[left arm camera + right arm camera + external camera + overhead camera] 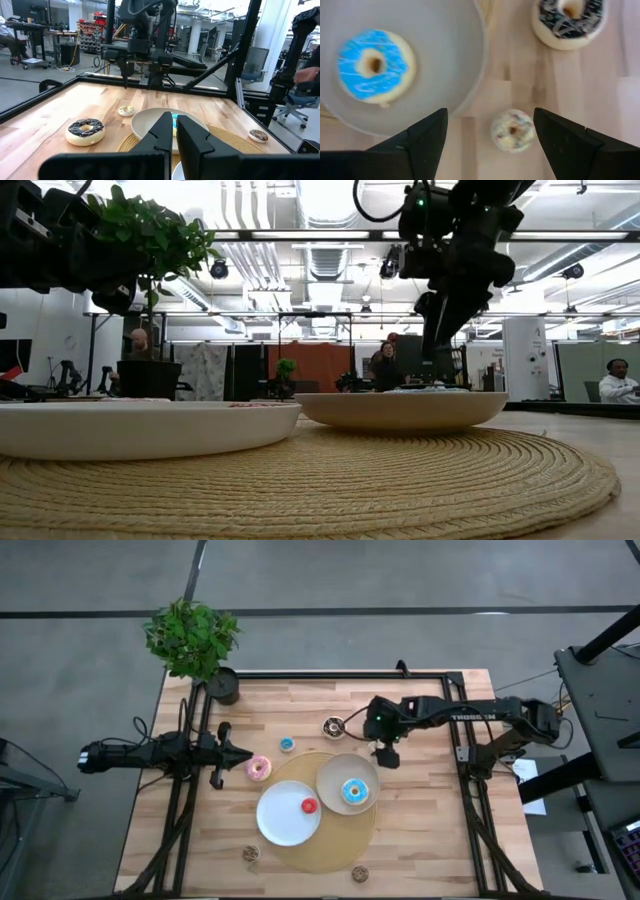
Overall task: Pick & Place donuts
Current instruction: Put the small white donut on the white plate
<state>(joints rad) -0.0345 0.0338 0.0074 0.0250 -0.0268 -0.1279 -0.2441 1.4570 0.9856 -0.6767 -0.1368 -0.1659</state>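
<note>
My right gripper point(385, 752) point(490, 120) is open and points down over the wood just beyond the beige plate point(335, 772). In its wrist view a cream sprinkled mini donut point(512, 131) lies on the table between its fingers, untouched. A blue donut point(375, 65) point(354, 791) lies in the beige plate. The chocolate donut point(333, 726) point(567, 20) sits on the table past it. My left gripper point(232, 752) point(174, 132) is shut and waits level beside the pink donut point(259, 768). A red mini point(309, 806) lies on the white plate point(280, 825), and a blue mini point(287, 744) on the wood.
Both plates rest on a round woven mat point(330, 850). Two brown minis point(250, 853) point(359, 873) lie near the table's near edge. A potted plant point(195, 640) stands at the far left corner. A black frame point(330, 674) borders the table. People sit in the room beyond point(620, 380).
</note>
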